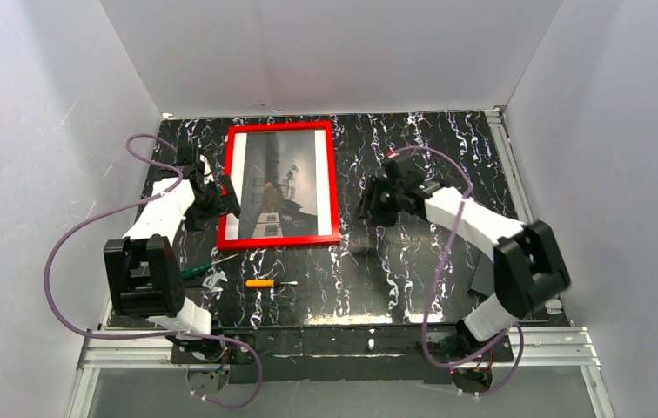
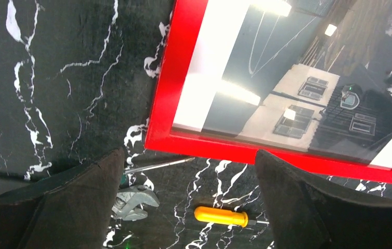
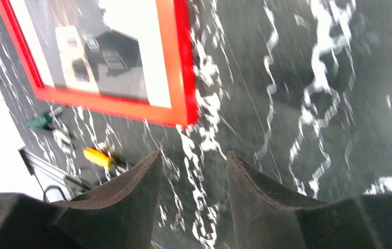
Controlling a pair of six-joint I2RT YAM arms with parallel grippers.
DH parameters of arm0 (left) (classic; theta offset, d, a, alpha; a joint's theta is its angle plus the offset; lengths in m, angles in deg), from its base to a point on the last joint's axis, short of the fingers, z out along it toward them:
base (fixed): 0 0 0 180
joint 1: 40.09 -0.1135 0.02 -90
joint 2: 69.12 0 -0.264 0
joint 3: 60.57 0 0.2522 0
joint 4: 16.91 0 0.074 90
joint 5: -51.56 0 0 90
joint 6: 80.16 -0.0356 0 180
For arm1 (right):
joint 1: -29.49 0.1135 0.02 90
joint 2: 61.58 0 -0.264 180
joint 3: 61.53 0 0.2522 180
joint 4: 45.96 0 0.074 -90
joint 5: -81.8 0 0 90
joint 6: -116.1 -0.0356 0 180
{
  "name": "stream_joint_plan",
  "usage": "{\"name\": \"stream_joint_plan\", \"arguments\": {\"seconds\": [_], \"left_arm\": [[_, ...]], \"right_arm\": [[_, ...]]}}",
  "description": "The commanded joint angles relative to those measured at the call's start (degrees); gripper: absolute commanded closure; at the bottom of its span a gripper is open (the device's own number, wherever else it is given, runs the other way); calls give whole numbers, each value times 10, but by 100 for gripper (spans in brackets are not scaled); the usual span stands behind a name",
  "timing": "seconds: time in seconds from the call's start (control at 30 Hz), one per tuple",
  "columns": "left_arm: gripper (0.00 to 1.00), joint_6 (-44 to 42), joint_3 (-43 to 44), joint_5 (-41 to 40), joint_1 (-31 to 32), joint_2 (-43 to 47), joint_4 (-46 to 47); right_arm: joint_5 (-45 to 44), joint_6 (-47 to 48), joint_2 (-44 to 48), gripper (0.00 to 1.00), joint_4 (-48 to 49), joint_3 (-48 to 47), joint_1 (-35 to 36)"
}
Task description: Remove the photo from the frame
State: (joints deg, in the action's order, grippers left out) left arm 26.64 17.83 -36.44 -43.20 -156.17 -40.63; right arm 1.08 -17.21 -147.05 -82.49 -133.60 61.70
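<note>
Grippers first: the left gripper (image 2: 189, 161) stands released, jaws wide apart and holding nothing, just beside the near-left corner of the frame (image 1: 278, 241). Whether a finger touches the red rim cannot be determined from above. The right gripper (image 3: 193, 158) is likewise empty, jaws parted by a narrower gap, and hangs over bare counter (image 1: 412, 261) to the right of the frame, clear of it. The frame lies flat and face up toward the far-left corner of the counter, with the photo (image 1: 278, 183) seated inside it under a glossy, reflecting pane. Assessment: the frame appears stiff and light with a thin edge, the pane slippery and possibly fragile, so the rim is the place to take hold, on opposite long sides, not on the face. The photo is judged thin and easily creased and is best handled by its white strips. A yellow screwdriver (image 1: 260, 283), a small wrench (image 1: 214, 280) and a green-handled tool (image 1: 195, 271) lie near the near-left edge. Not visible: the frame's back, any backing or retaining tabs. The pane's material cannot be told, and the right wrist view is blurred.
</note>
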Motion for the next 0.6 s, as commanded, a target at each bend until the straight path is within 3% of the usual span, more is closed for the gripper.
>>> {"name": "stream_joint_plan", "arguments": {"seconds": [0.0, 0.23, 0.43, 0.57], "left_arm": [[4, -38, 41, 0, 0, -34, -36], [2, -113, 63, 4, 0, -106, -13], [8, -123, 101, 21, 0, -169, -40], [9, -121, 113, 19, -1, -192, -47]], "right_arm": [[-10, 4, -102, 44, 57, -107, 9], [-64, 24, -210, 43, 60, -195, 35], [-54, 41, -267, 45, 65, -240, 44], [-109, 49, -295, 49, 34, -267, 58]]}}
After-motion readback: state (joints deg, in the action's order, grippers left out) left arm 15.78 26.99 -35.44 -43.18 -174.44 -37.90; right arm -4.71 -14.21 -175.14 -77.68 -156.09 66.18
